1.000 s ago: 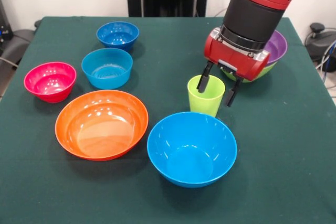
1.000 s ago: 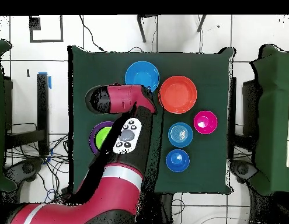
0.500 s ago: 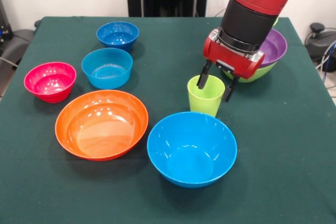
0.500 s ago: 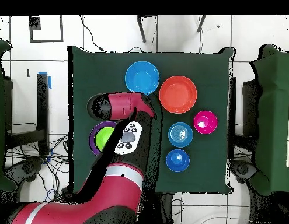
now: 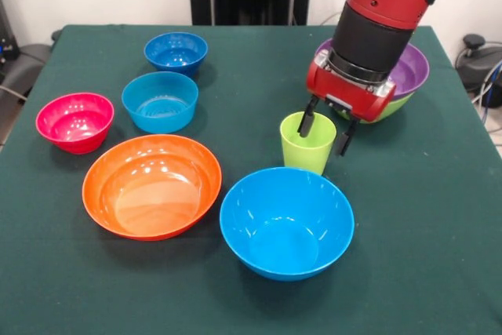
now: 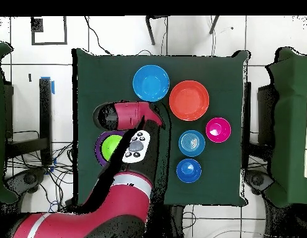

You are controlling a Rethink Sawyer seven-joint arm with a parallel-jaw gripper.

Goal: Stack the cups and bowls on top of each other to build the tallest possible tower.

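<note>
The lime green cup (image 5: 307, 145) stands upright on the table, just behind the large light blue bowl (image 5: 286, 221). My gripper (image 5: 326, 129) is open over the cup's right side, with one finger inside the cup and the other outside its right wall. The tower (image 5: 409, 78), a purple bowl in a lime green bowl, stands at the far right, partly behind my arm. In the overhead view the tower (image 6: 101, 141) shows a lime green inside. The cup and gripper are hidden under the arm in the overhead view.
The large orange bowl (image 5: 152, 186) lies front left. The small pink-red bowl (image 5: 74, 121), small light blue bowl (image 5: 160, 101) and dark blue bowl (image 5: 176, 52) sit at the left. The green table's right edge (image 5: 471, 115) runs close to the tower.
The arm has shifted slightly toward the robot's base and stands a little more upright. The fingers still straddle the cup's right wall. The cup has not moved.
</note>
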